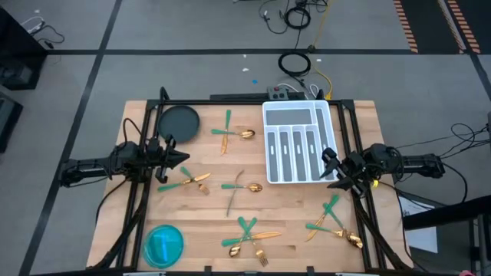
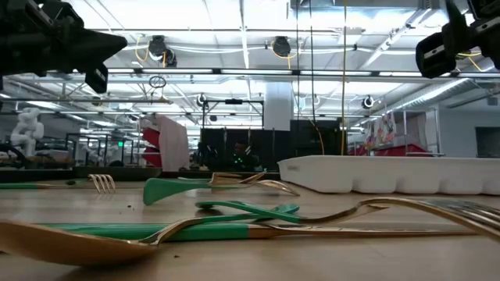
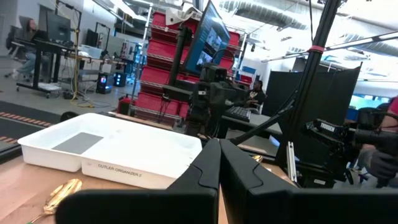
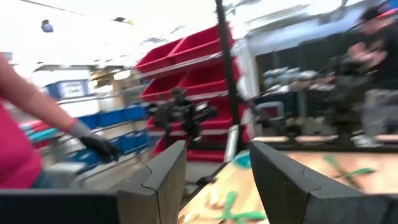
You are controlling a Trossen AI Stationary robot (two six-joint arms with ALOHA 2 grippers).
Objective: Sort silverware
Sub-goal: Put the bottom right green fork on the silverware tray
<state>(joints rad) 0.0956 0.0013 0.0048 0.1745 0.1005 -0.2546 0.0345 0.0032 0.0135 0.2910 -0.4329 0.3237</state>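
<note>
Overhead, the light wooden table [image 1: 207, 222] carries the silverware, gold-headed pieces with slim teal-green handles, scattered in small crossed clusters: one [image 1: 230, 133] toward 12 o'clock of the table's middle, one [image 1: 186, 181] at about 9 o'clock, a pair [image 1: 239, 187] near the centre, a bundle [image 1: 247, 234] at 6 o'clock and another [image 1: 331, 221] at about 4 o'clock. None of it lies in the white plastic compartment tray [image 1: 296, 113], which sits at about 1 o'clock. A round dark plate [image 1: 178, 122] rests at about 11 o'clock, and a round blue bowl [image 1: 163, 244] at about 7 o'clock.

The left gripper [image 1: 182, 159] hangs above the table's 9 o'clock side, just beside the cluster there, its fingers [image 3: 205, 171] pressed together with nothing between them. The right gripper [image 1: 330, 165] hovers at about 3 o'clock, over the tray's near corner, its fingers [image 4: 163, 171] standing clearly apart and empty.

From table height, a gold spoon with a teal handle [image 2: 117, 234] lies closest, with more pieces and the tray behind it.
</note>
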